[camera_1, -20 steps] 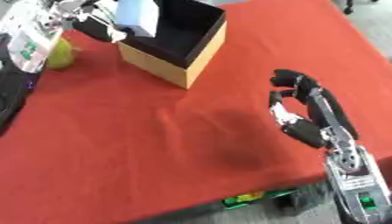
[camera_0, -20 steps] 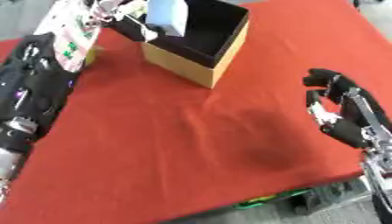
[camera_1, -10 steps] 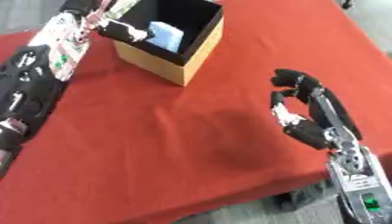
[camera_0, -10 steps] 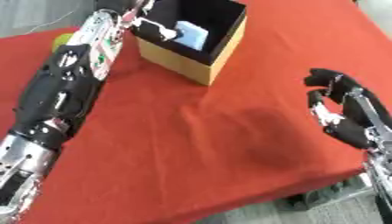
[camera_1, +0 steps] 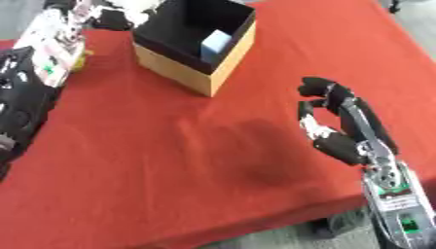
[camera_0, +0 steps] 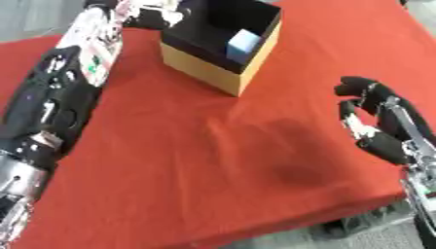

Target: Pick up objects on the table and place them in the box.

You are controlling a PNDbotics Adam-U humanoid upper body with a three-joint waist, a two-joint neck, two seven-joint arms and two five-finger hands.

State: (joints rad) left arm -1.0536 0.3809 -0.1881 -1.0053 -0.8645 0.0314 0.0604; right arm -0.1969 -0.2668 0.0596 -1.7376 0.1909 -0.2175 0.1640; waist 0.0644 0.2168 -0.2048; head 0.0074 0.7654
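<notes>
A tan cardboard box (camera_0: 207, 69) with a black inside stands at the back of the red table. A light blue block (camera_0: 244, 43) lies inside it against the right wall. My left arm runs up the left side, and my left hand (camera_0: 152, 15) hovers by the box's far left corner, blurred, fingers relaxed with nothing in them. A small yellow-green thing (camera_1: 79, 60) shows behind the left arm. My right hand (camera_1: 335, 127) hovers at the right near the table's front edge, fingers up and loosely bent, holding nothing.
The red cloth (camera_0: 213, 160) covers the whole table and has shallow wrinkles in the middle. Its front edge drops off at the bottom right, where grey floor shows.
My left hand held the blue block over the box, let it go, and has drawn back to the box's left. The block now lies inside. The right hand stayed put.
</notes>
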